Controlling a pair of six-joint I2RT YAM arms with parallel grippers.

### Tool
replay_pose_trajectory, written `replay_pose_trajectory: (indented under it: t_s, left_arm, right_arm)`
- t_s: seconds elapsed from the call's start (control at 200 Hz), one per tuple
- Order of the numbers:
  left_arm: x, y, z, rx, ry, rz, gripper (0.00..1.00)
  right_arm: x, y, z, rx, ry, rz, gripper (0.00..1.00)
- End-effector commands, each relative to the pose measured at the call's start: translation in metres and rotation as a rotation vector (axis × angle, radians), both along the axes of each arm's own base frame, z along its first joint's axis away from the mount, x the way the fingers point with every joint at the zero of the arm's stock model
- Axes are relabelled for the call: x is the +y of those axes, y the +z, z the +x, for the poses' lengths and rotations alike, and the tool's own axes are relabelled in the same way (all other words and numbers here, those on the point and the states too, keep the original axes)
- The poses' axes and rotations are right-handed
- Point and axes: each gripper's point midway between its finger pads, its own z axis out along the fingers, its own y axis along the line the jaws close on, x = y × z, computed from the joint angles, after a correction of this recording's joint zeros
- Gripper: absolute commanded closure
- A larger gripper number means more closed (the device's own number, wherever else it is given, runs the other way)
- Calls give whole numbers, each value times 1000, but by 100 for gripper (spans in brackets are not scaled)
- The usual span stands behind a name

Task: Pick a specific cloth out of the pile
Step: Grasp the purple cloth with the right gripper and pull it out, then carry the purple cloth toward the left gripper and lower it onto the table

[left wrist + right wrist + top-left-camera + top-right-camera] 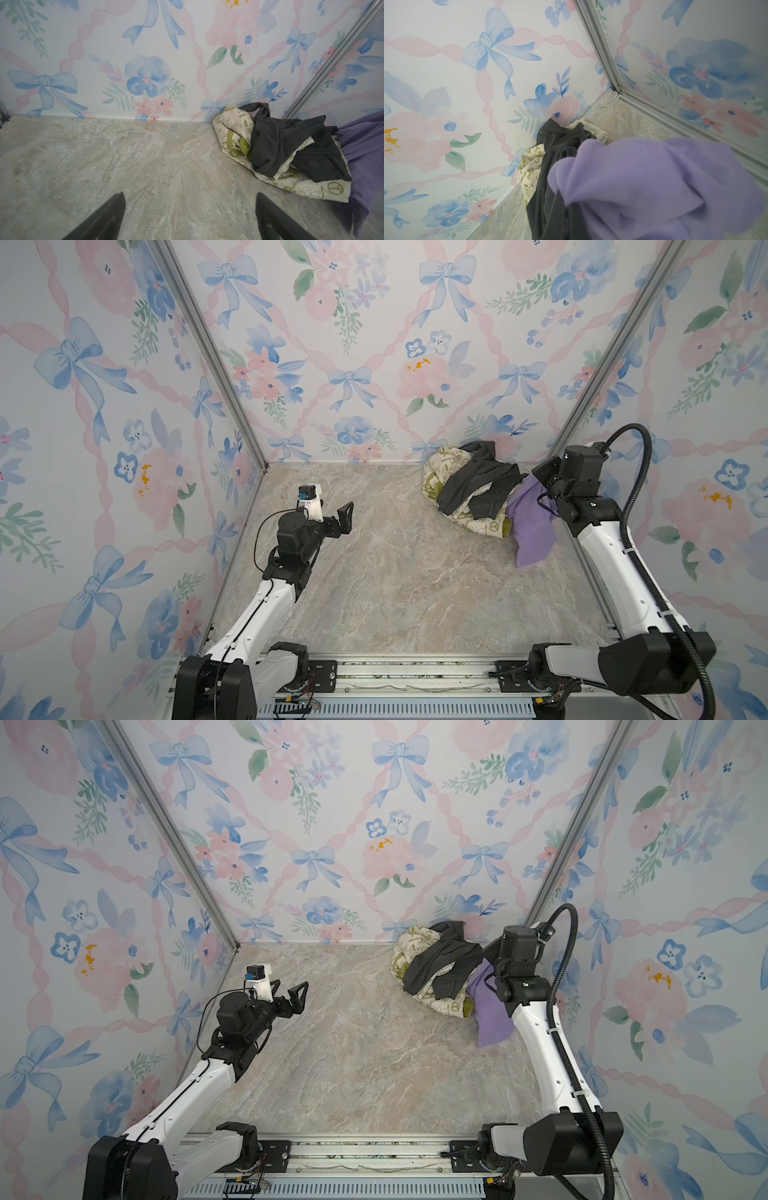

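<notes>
Cloth [532, 526] is clamped in right claw [540, 482]; left claw [190, 195] stands apart, idle. Lift clear slowly, lest grey cloth [478, 485] drag along.

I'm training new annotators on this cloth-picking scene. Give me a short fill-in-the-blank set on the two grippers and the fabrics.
1. The left gripper hovers over bare table with its jaws ____.
2. The right gripper is shut on the cloth, whose colour is ____.
3. In the pile, the dark grey cloth lies over the cream cloth, which is printed in ____.

Missing words: open; purple; green.
</notes>
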Motion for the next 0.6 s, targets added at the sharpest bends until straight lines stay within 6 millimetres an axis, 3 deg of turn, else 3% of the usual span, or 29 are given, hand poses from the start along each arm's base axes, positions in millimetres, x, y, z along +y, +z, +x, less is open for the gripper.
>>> replay_pose_trajectory:
  t_s: [0.0, 0.255, 0.595]
  left_arm:
    - [-6, 7, 2, -11, -22, -24, 2]
    - [-14, 1, 2, 4, -31, -25, 2]
    - [-20, -3, 0, 8, -50, -25, 2]
  right_arm:
    - [16, 82, -10, -177, 49, -165, 100]
    - [95, 117, -6, -220, 278, -392, 100]
    - [217, 107, -14, -227, 607, -523, 100]
